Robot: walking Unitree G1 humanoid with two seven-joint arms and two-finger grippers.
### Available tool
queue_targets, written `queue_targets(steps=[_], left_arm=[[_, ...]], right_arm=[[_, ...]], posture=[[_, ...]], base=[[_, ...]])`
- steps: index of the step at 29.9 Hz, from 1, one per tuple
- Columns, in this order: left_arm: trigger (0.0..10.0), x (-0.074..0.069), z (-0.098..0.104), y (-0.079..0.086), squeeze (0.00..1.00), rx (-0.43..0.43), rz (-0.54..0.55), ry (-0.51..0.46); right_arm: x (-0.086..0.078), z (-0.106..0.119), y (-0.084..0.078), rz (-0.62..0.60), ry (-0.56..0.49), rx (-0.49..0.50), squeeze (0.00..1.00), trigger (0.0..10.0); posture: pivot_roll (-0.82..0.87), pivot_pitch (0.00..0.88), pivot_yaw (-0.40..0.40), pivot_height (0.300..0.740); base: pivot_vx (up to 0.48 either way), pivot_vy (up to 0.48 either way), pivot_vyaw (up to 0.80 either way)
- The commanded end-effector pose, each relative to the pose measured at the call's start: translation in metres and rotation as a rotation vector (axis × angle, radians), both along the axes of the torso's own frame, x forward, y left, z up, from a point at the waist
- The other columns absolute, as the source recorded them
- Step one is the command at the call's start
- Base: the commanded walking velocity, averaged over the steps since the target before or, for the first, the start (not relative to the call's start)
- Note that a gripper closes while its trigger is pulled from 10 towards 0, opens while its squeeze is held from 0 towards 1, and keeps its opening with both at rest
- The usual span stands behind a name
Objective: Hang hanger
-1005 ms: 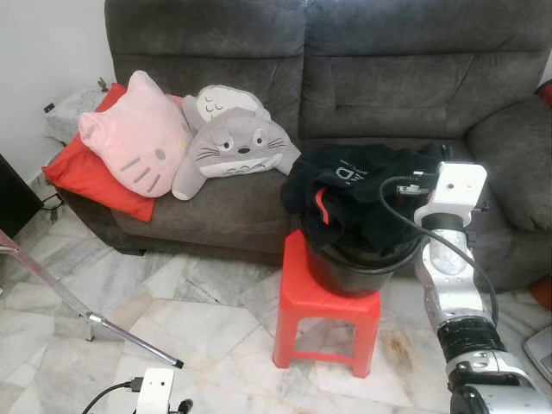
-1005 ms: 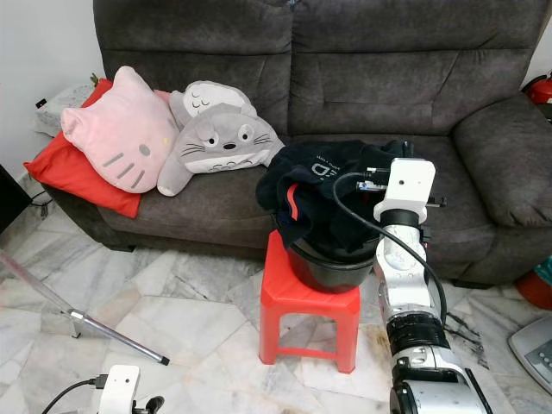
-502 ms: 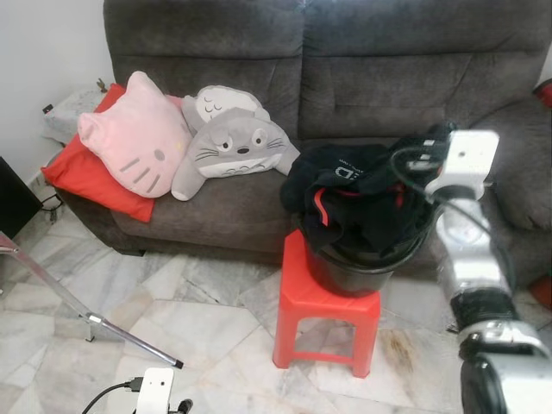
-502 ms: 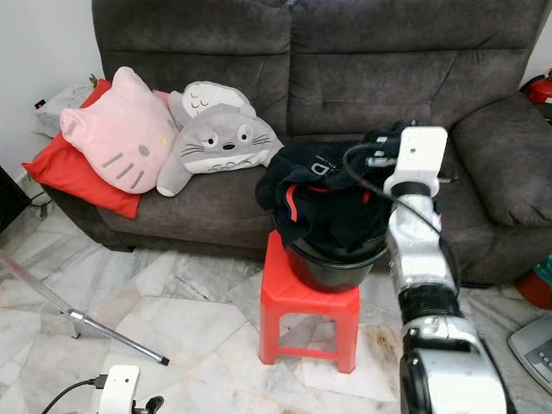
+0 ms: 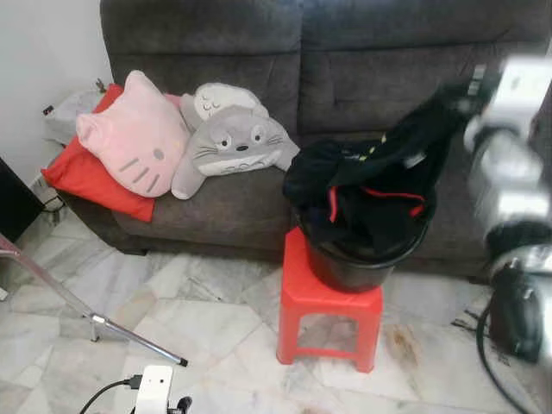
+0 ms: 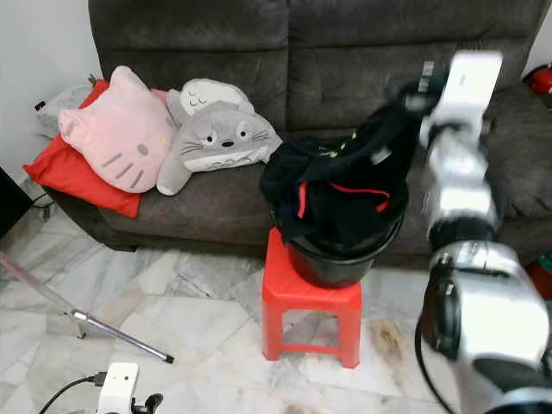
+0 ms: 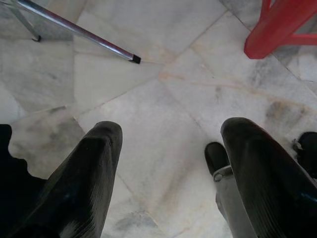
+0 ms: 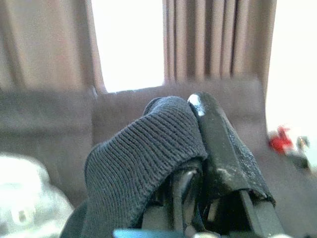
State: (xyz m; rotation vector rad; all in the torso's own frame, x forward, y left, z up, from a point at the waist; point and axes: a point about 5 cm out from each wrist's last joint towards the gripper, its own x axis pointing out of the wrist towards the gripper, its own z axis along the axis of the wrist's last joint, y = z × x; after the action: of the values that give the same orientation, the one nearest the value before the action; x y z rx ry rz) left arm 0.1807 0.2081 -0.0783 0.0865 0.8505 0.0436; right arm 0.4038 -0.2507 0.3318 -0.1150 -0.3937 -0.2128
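A black bucket stands on a red plastic stool in front of the sofa, heaped with dark clothes trimmed in red. My right gripper is raised above the bucket's right side, blurred, with a black garment stretched up from the heap to it. In the right wrist view that gripper is shut on dark knit fabric. Low at my left, my left gripper hangs open over the marble floor. I can make out no hanger.
A dark grey sofa holds a pink cat cushion, a grey plush and a red cushion. A metal rack leg slants across the marble floor at the left, its tip near the left gripper.
My right arm has risen up and to the right, drawing the black garment out of the bucket's heap. The left arm has stayed still.
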Motion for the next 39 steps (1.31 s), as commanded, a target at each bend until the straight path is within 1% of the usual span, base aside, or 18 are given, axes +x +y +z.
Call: queue_targets(steps=[1,4,7,9,10,12,14,17,20,21,22,24,29,30,32,34,38,39], left_arm=[[10.0,-0.004,-0.002,0.003,0.00,0.012,0.001,0.032],[10.0,-0.005,-0.003,0.002,0.00,0.013,0.002,0.037],[10.0,-0.006,-0.003,0.003,0.00,0.014,0.003,0.039],[10.0,-0.006,-0.003,0.004,0.00,0.015,0.004,0.041],[10.0,-0.007,-0.004,0.004,0.00,0.016,0.006,0.043],[10.0,-0.007,-0.004,0.004,0.00,0.016,0.007,0.043],[10.0,-0.009,-0.004,0.005,0.00,0.016,0.008,0.045],[10.0,-0.009,-0.004,0.005,0.00,0.015,0.009,0.045],[10.0,-0.010,-0.004,0.006,0.00,0.014,0.009,0.047],[10.0,-0.011,-0.005,0.006,0.00,0.014,0.007,0.049],[10.0,-0.011,-0.005,0.006,0.00,0.014,0.007,0.049],[10.0,-0.011,-0.005,0.006,0.00,0.014,0.005,0.051],[10.0,-0.011,-0.005,0.006,0.00,0.015,0.005,0.052],[10.0,-0.013,-0.006,0.006,0.00,0.014,0.004,0.056],[10.0,-0.015,-0.007,0.005,0.00,0.013,0.002,0.062],[10.0,-0.017,-0.008,0.005,0.00,0.012,0.006,0.067],[10.0,-0.020,-0.009,0.006,0.00,0.011,0.018,0.072],[10.0,-0.024,-0.010,0.007,0.00,0.006,0.043,0.079]], right_arm=[[0.000,0.017,0.010,0.052,-0.055,-0.025,0.00,0.0],[-0.009,0.061,0.017,0.088,-0.219,-0.024,0.00,0.0],[-0.014,0.077,0.021,0.108,-0.295,-0.018,0.00,0.0],[-0.024,0.097,0.025,0.136,-0.405,-0.017,0.00,0.0],[-0.035,0.110,0.030,0.171,-0.505,-0.018,0.00,0.0],[-0.037,0.112,0.030,0.179,-0.523,-0.018,0.00,0.0],[-0.056,0.119,0.042,0.236,-0.642,-0.024,0.00,0.0],[-0.061,0.117,0.047,0.251,-0.661,-0.027,0.00,0.0],[-0.064,0.099,0.053,0.282,-0.632,-0.006,0.00,0.0],[-0.058,0.047,0.057,0.294,-0.469,0.046,0.00,0.0],[-0.058,0.047,0.057,0.294,-0.469,0.046,0.00,0.0],[-0.056,0.000,0.056,0.276,-0.325,0.071,0.00,0.0],[-0.062,-0.007,0.057,0.274,-0.298,0.089,0.00,0.0],[-0.060,-0.049,0.054,0.224,-0.160,0.143,0.00,0.0],[-0.069,-0.113,0.050,0.141,0.056,0.221,0.00,0.0],[-0.073,-0.146,0.055,0.149,0.159,0.221,0.00,0.0],[-0.078,-0.175,0.059,0.175,0.242,0.222,0.00,0.0],[-0.082,-0.195,0.059,0.181,0.300,0.205,0.00,0.0]], posture=[[-0.26,0.000,0.113,0.740],[-0.26,0.000,0.120,0.740],[-0.26,0.000,0.120,0.740],[-0.26,0.000,0.119,0.740],[-0.26,0.000,0.118,0.740],[-0.26,0.000,0.118,0.740],[-0.26,0.000,0.117,0.740],[-0.26,0.000,0.117,0.740],[-0.26,0.000,0.118,0.740],[-0.26,0.000,0.120,0.740],[-0.26,0.000,0.120,0.740],[-0.26,0.000,0.117,0.740],[-0.26,0.000,0.117,0.740],[-0.26,0.000,0.117,0.740],[-0.26,0.000,0.117,0.740],[-0.25,0.000,0.113,0.740],[-0.25,0.000,0.111,0.740],[-0.24,0.000,0.110,0.740]], base=[[0.000,0.000,0.00],[0.000,0.000,0.00],[0.000,0.000,0.00],[0.000,0.000,0.00],[0.000,0.000,0.00],[0.000,0.000,0.00],[0.000,0.000,0.00],[0.000,0.000,0.00],[0.000,0.000,0.00],[0.000,0.000,0.00],[0.000,0.000,0.00],[0.000,0.000,0.00],[0.000,0.000,0.00],[0.000,0.000,0.00],[0.000,0.000,0.00],[0.000,0.000,0.00],[0.000,0.000,0.00],[0.000,0.000,0.00]])
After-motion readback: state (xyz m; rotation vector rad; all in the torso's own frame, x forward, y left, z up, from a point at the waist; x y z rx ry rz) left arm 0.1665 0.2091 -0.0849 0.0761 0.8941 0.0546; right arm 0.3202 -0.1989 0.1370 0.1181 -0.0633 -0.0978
